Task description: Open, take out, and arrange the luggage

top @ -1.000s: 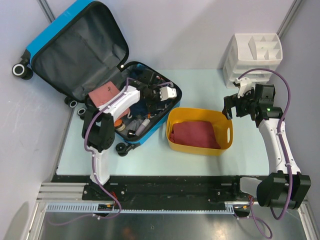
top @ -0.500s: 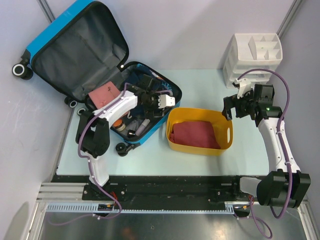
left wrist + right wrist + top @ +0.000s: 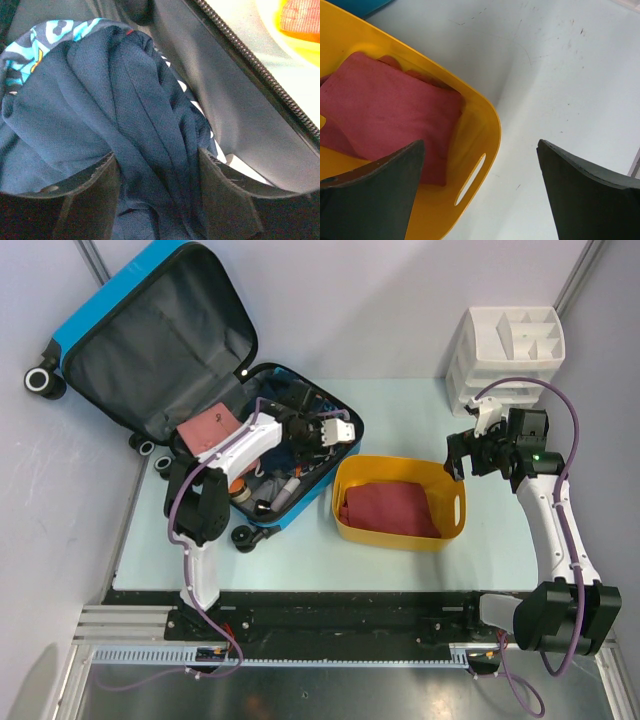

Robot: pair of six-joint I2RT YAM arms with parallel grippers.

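Observation:
The bright-blue luggage lies open at the back left, its dark grey lined lid tipped back and its lower half full of items. My left gripper reaches down into that lower half. In the left wrist view its fingers stand on either side of a bunched dark blue cloth, which fills the gap and touches both. My right gripper hangs open over the table, just right of the yellow tub, with nothing between its fingers.
The yellow tub holds a folded red cloth. A pink pouch lies at the suitcase hinge. A white drawer organiser stands at the back right. The zipper band runs beside the dark cloth.
My left gripper has shifted slightly back and right inside the suitcase, and its jaws have narrowed onto the dark blue cloth. The right arm has not moved.

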